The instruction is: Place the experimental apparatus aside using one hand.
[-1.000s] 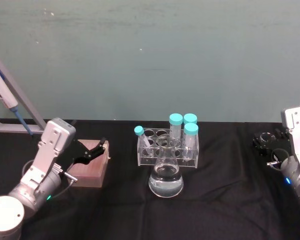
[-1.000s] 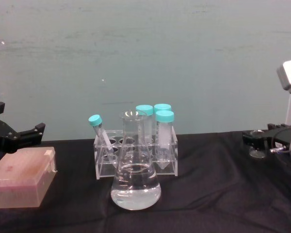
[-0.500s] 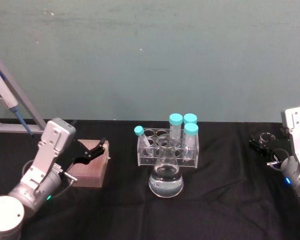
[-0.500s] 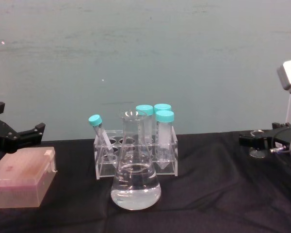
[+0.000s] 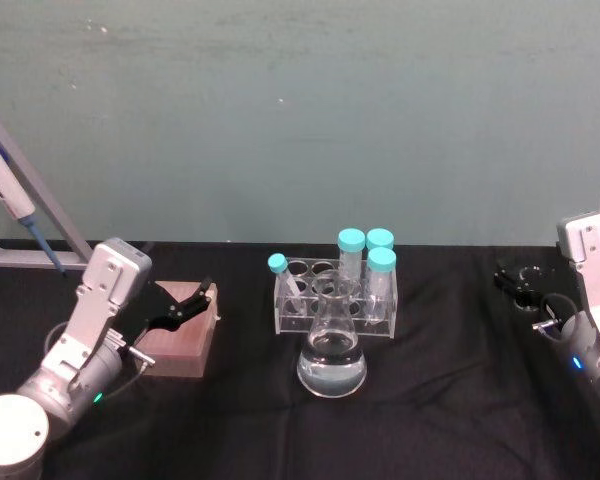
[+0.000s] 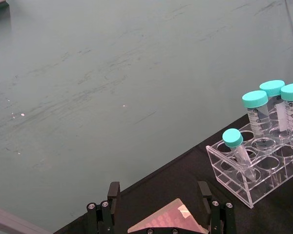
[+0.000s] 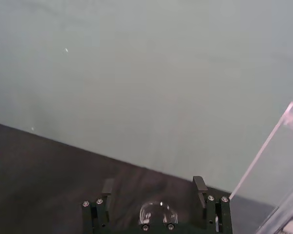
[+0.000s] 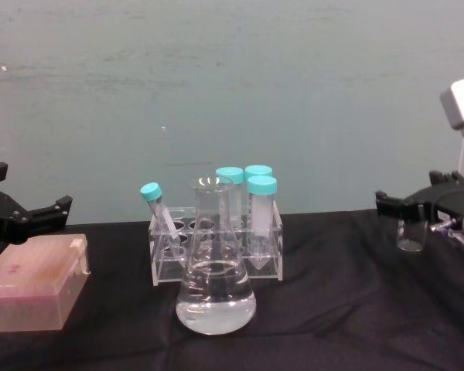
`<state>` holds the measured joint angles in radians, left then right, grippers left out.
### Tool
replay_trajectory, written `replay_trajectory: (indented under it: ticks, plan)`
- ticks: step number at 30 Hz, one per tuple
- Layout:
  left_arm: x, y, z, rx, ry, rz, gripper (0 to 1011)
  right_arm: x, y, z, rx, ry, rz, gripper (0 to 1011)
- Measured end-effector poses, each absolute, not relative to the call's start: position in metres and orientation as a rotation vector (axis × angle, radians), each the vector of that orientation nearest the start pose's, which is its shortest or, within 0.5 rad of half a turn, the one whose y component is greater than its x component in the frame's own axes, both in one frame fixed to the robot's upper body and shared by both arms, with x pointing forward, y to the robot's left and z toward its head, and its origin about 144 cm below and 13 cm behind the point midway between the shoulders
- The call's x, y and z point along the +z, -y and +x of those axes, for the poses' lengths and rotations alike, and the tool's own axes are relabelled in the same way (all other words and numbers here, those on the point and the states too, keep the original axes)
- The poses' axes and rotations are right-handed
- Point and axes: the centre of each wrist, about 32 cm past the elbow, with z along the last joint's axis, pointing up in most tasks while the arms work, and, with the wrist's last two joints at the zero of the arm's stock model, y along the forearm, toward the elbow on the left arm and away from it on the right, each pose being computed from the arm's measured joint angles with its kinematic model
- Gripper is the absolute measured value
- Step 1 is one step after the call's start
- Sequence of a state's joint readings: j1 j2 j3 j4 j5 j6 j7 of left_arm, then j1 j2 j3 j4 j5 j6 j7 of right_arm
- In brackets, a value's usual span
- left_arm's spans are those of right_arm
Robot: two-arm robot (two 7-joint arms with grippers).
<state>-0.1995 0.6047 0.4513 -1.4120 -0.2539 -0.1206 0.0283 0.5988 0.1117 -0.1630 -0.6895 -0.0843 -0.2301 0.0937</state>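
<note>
Beaker (image 8: 411, 235) stands between right gripper's (image 7: 153, 185) 2 parted fingers (image 7: 199, 185), unclamped; left gripper (image 6: 158, 188) spread near pink box (image 8: 31, 290).

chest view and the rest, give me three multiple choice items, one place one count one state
1. The conical flask stands where, relative to the tube rack?
A) in front, nearer the robot
B) behind it
C) inside it
2. How many teal-capped tubes sit in the rack?
A) two
B) four
C) six
3. The right gripper is:
A) open, a small beaker between its fingers
B) shut on the flask
C) shut on a tube
1 A: the flask hides part of the rack's front.
2 B: three tall, one short and leaning.
3 A: its wrist view shows fingers apart either side of the beaker.
The left gripper hovers open over the pink box.
</note>
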Motion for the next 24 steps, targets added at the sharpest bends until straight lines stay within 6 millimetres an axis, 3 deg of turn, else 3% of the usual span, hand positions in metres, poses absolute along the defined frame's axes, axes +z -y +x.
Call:
replay_trajectory:
  ticks: [10,24]
  plan:
    - [1.140,-0.310,0.489,1.248,0.285,0.304,1000,1.124,0.256,0.590,-1.301,0.222,-0.192,1004]
    - [1.140,-0.310,0.489,1.248,0.285,0.304,1000,1.142,0.266,0.571,-1.053,0.252,-0.111,1004]
